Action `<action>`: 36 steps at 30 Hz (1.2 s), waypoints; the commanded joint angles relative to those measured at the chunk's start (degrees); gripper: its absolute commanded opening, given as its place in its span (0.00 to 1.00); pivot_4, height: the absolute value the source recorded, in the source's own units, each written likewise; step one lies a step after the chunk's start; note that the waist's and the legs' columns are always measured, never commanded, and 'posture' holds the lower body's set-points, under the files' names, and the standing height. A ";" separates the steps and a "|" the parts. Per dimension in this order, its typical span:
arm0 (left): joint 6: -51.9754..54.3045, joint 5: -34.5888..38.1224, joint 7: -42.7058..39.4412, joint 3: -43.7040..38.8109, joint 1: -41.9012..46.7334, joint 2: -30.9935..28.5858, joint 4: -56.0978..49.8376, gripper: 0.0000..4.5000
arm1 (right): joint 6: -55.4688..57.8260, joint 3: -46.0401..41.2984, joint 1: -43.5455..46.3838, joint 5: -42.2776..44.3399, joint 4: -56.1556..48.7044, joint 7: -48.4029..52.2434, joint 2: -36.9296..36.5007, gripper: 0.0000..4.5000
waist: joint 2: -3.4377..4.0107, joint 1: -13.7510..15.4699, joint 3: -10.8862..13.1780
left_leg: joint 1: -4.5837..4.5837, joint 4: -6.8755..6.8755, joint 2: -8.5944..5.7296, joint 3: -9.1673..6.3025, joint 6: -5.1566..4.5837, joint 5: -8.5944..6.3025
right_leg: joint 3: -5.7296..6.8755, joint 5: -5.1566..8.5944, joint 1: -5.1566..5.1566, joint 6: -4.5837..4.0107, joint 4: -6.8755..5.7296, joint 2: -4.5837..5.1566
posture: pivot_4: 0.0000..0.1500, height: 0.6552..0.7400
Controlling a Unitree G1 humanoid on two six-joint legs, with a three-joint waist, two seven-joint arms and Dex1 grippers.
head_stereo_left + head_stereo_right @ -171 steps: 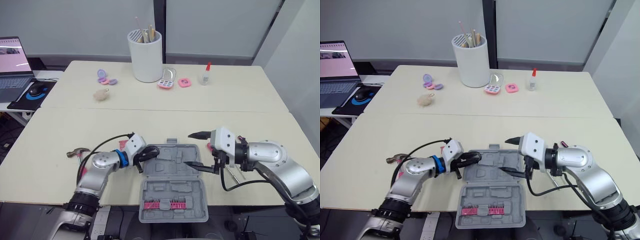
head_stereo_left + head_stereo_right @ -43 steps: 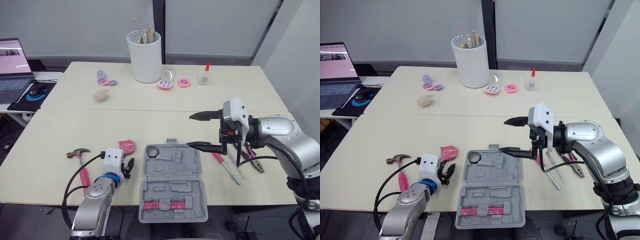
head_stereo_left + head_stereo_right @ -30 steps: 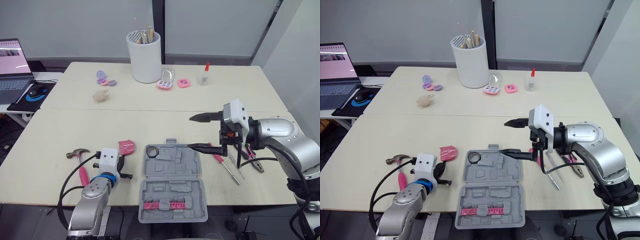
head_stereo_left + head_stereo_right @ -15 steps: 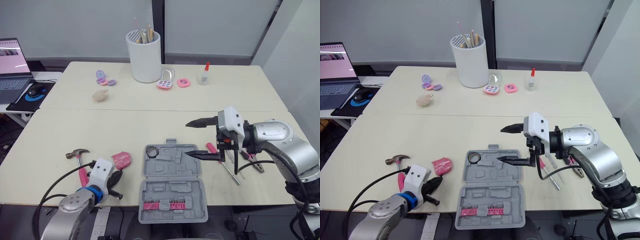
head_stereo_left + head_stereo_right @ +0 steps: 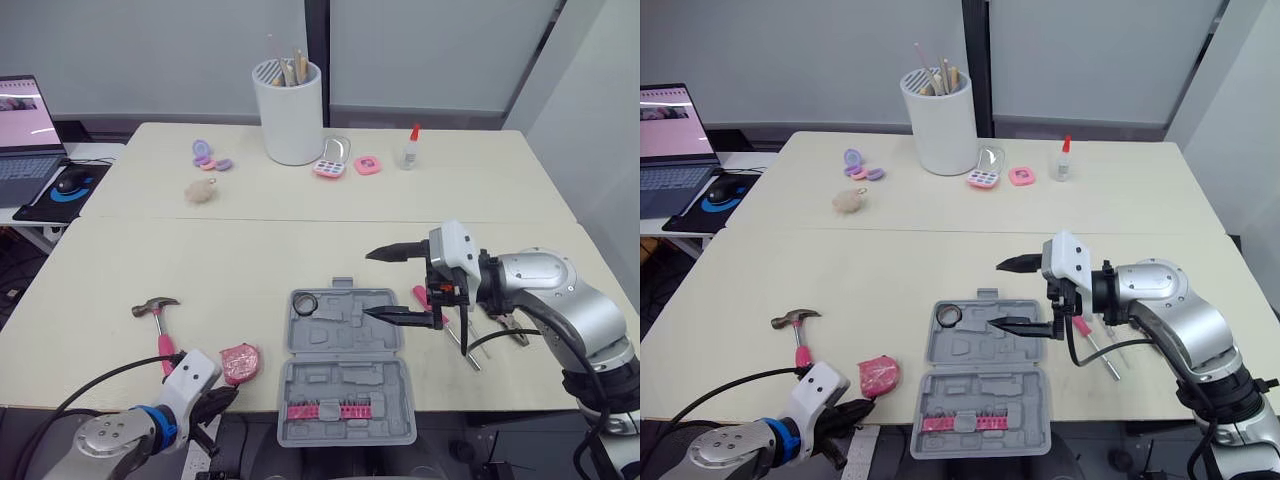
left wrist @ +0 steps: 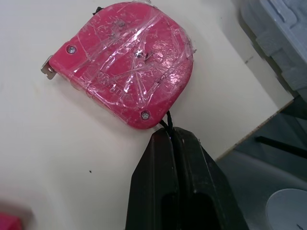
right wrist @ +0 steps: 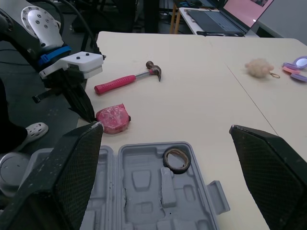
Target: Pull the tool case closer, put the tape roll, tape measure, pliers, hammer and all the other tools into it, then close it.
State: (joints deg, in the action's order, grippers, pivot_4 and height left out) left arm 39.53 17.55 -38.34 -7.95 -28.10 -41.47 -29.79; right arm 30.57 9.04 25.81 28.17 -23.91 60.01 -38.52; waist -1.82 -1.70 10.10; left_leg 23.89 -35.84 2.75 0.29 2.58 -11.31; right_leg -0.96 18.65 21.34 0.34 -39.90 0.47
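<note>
left claw (image 6: 170,137) nips tape measure (image 6: 127,64) cord; right claw (image 5: 367,284) gapes over case (image 5: 340,386)

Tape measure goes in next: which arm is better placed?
Left. The left gripper is shut right at the tape measure, whose black cord runs into its grip. The right gripper hangs open over the tool case, farther away.

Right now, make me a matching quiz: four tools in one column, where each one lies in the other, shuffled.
1 tape roll
2 tape measure
3 hammer
4 screwdriver

A right of the case
B left of the case, by the table's front edge
C inside the case
D farthest left

Pairs: 1-C, 2-B, 3-D, 4-A
</note>
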 commanded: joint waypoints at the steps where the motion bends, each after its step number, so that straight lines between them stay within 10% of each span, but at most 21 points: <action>1: -0.34 0.69 -0.94 -1.13 -0.32 -0.70 -1.94 0.01 | -1.36 -0.88 0.07 0.05 -1.99 0.22 -0.44 1.00 | 0.00 0.03 0.00 | 0.00 0.00 0.00 0.00 0.00 0.00 | 0.00 0.00 0.00 -0.01 0.00 0.00 | 1.00 1.00; 5: -0.46 1.06 -0.81 -1.88 -0.44 -0.21 -2.40 0.15 | -1.50 -0.52 0.46 -0.04 -1.49 0.33 -0.17 1.00 | -0.01 0.03 0.01 | 0.02 0.00 -0.01 0.01 0.00 0.00 | -0.01 0.01 0.00 0.00 0.01 0.00 | 1.00 1.00; 17: -2.68 7.72 -12.12 -18.50 -8.72 -4.57 -5.98 0.99 | -3.07 0.46 3.06 -0.51 2.36 2.15 0.96 1.00 | -0.08 -0.01 0.07 | 0.01 0.01 0.01 0.01 0.00 0.00 | 0.01 0.05 0.03 -0.07 0.01 0.00 | 1.00 1.00; 36: -45.52 4.05 -37.72 -17.49 3.12 -6.49 18.27 0.99 | -1.68 1.57 6.54 0.34 4.42 7.95 0.14 1.00 | -0.05 0.07 0.09 | 0.04 0.05 0.03 0.06 0.00 0.00 | 0.05 0.08 0.08 -0.16 0.03 0.02 | 1.00 1.00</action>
State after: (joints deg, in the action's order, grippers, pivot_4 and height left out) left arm -3.09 21.89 -74.08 -25.93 -25.17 -46.97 -13.52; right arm 28.40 11.46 31.11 27.21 -17.08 67.58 -37.78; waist -1.88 -1.63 10.19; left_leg 23.93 -35.79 2.79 0.34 2.58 -11.31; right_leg -0.89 18.73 21.42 0.18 -39.86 0.48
